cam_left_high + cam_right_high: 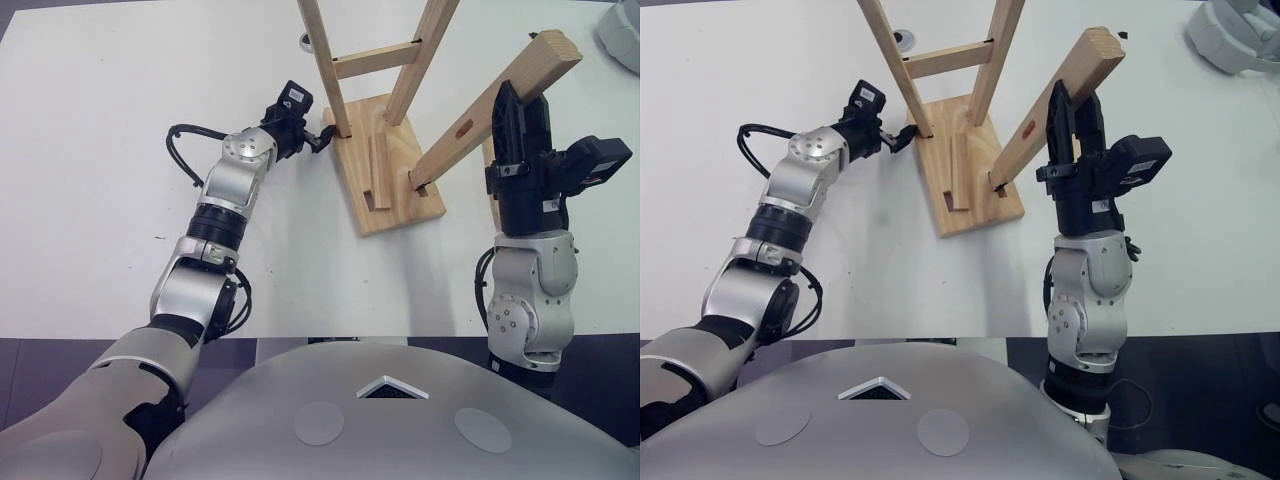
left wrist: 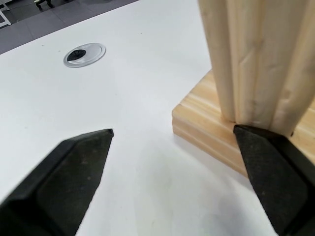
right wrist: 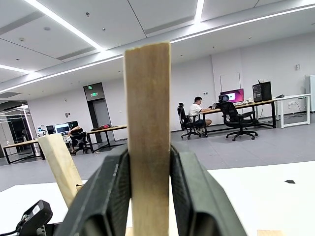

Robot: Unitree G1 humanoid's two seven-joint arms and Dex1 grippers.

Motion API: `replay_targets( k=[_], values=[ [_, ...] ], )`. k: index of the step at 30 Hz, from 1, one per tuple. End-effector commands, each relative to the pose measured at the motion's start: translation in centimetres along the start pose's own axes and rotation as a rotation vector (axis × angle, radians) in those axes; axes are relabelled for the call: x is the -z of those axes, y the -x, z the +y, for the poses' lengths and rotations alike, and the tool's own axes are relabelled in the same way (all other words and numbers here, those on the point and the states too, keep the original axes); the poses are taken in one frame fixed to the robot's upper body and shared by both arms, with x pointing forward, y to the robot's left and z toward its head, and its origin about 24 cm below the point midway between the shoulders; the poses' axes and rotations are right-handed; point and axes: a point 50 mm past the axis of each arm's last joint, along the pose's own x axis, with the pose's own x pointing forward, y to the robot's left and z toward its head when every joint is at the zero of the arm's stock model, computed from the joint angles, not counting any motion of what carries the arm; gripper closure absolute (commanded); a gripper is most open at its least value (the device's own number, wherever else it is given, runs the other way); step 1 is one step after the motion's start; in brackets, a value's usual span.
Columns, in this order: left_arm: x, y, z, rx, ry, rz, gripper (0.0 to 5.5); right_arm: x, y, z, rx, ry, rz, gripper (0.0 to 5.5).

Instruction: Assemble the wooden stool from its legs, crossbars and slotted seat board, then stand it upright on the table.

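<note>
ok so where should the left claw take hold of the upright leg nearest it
Low on the upright leg, just above where it enters the seat board, coming level from the robot's left. It is a straight square post with flat faces, likely steadiest near its seated base. The open left claw is beside that spot.
</note>
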Motion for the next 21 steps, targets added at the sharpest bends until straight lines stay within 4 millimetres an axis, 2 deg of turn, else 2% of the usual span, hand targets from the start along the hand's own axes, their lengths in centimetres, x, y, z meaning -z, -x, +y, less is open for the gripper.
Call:
replay_targets(
  k=[1,7,11,17,21],
  values=[
    [0.5,-0.1,0.6,-0.018,-0.036,0.041,0.99,0.0,0.2,-0.4,0.008,0.011,0.028,4.45],
    [0.2,-0.1,0.7,-0.018,-0.025,0.029,0.99,-0.8,0.0,-0.5,0.0,0.032,0.011,4.45],
    [-0.1,0.5,1.1,-0.04,0.049,-0.041,0.99,-1.2,0.0,-0.4,-0.004,0.022,0.007,4.45],
    [-2.0,2.0,3.7,-0.139,0.246,-0.25,0.99,-0.6,1.0,-0.3,-0.004,0.002,0.054,4.45],
    [-2.6,2.6,5.1,-0.195,0.31,-0.309,0.99,-0.7,1.2,-0.7,-0.007,0.021,0.068,4.45]
  ],
)
